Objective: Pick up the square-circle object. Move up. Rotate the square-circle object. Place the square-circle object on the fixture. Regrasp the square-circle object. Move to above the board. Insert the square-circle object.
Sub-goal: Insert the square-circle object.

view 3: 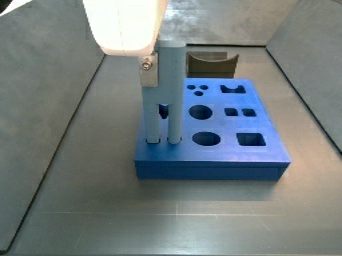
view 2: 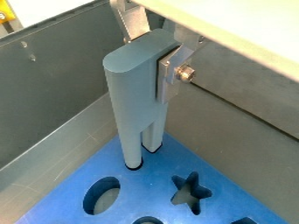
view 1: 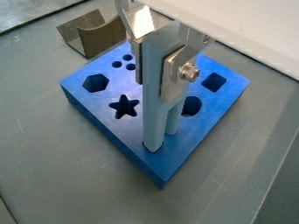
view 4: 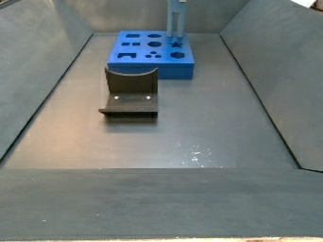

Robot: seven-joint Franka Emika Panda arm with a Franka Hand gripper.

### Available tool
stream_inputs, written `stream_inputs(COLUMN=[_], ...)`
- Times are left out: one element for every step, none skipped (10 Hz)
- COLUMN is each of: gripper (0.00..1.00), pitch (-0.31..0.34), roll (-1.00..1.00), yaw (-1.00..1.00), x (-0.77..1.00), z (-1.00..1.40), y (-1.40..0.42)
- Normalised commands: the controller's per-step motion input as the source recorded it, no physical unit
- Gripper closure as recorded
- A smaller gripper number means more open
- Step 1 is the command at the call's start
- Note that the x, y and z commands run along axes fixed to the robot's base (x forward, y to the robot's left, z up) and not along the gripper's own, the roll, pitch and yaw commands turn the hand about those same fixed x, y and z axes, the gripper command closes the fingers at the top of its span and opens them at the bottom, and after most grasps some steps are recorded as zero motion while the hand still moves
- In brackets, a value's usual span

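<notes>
The square-circle object [view 1: 156, 105] is a slim pale blue-grey peg held upright, and my gripper [view 1: 159, 63] is shut on its upper part. Its two-part lower end meets the top of the bright-blue board [view 1: 103, 103] near one corner, beside the star hole [view 1: 124, 107]. Whether it sits in a hole I cannot tell. In both side views the peg [view 3: 167, 100] [view 4: 177, 24] stands at the board's [view 3: 230, 160] [view 4: 149, 59] edge under the gripper [view 3: 152, 70]. The dark fixture [view 3: 214, 62] [view 4: 130, 95] stands beside the board, apart from the peg.
Grey bin walls [view 2: 52, 96] rise close to the board's peg-side corner. The board carries round, square and hexagon holes [view 1: 96, 83]. Open grey floor [view 4: 177, 142] stretches beyond the fixture.
</notes>
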Motion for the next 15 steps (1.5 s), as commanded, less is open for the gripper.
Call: stream_inputs(gripper=[1.00, 1.00, 1.00, 1.00, 1.00, 1.00, 1.00, 1.00, 1.00, 1.00, 1.00, 1.00, 1.00, 1.00, 1.00], pitch=[-0.169, -0.206, -0.109, -0.146, -0.114, -0.146, -0.149, -0.143, -0.003, 0.026, 0.243, 0.360, 0.329, 0.114, 0.000], roll=[0.02, 0.21, 0.19, 0.14, 0.19, 0.17, 0.17, 0.29, 0.34, 0.30, 0.37, 0.39, 0.35, 0.03, 0.00], yaw=[-0.07, -0.14, -0.22, -0.17, -0.15, -0.07, -0.01, -0.02, -0.04, -0.09, -0.17, -0.19, -0.21, -0.14, -0.07], x=[-0.08, -0.21, -0.28, -0.27, -0.29, -0.14, 0.00, 0.00, 0.12, 0.29, 0.49, 0.58, 0.50, 0.38, 0.16], z=[-0.38, -0.56, -0.37, -0.32, -0.29, -0.34, -0.46, -0.59, -0.59, -0.51, -0.53, -0.67, -0.65, -0.44, -0.21], y=[0.00, -0.05, 0.00, 0.00, 0.00, 0.00, -0.09, -0.23, -0.28, -0.28, -0.33, -0.30, -0.27, -0.12, 0.00])
